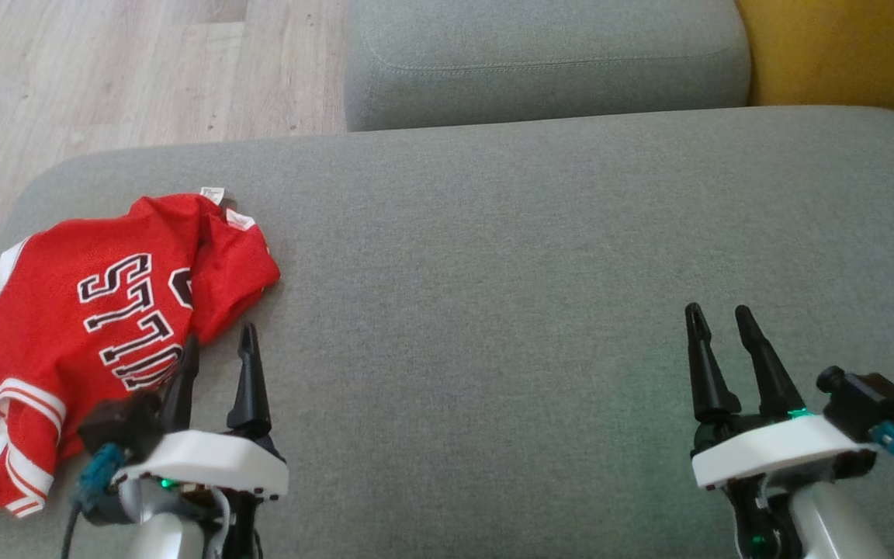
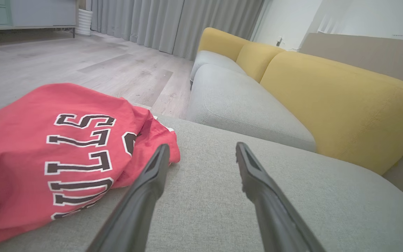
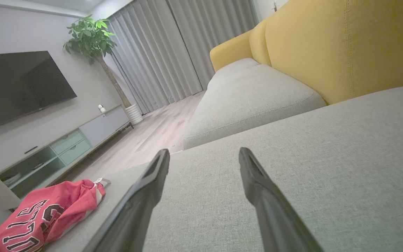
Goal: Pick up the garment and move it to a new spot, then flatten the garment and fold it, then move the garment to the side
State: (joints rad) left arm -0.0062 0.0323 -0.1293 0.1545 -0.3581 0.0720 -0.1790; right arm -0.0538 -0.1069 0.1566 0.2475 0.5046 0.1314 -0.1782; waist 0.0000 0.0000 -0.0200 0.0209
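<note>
The red jersey (image 1: 105,310) lies crumpled on the grey cushion (image 1: 493,272). The left gripper (image 1: 220,336) is just beside it, the right gripper (image 1: 718,310) far away, both with fingers apart.

Head looks down; both low wrist views share the garment (image 1: 67,310).

Grey sofa seat (image 1: 571,256), yellow backrest (image 2: 327,98), wood floor (image 1: 105,70), grey curtains (image 3: 159,59), wall TV (image 3: 19,84) w/ plant (image 3: 89,38) nearby.

Head view: left gripper (image 1: 220,334) at 7 o'clock, jaws wide apart, fingers pointing toward 12 o'clock. Right gripper (image 1: 718,308) at 5 o'clock, jaws apart, fingers tilted toward 11 o'clock.
</note>
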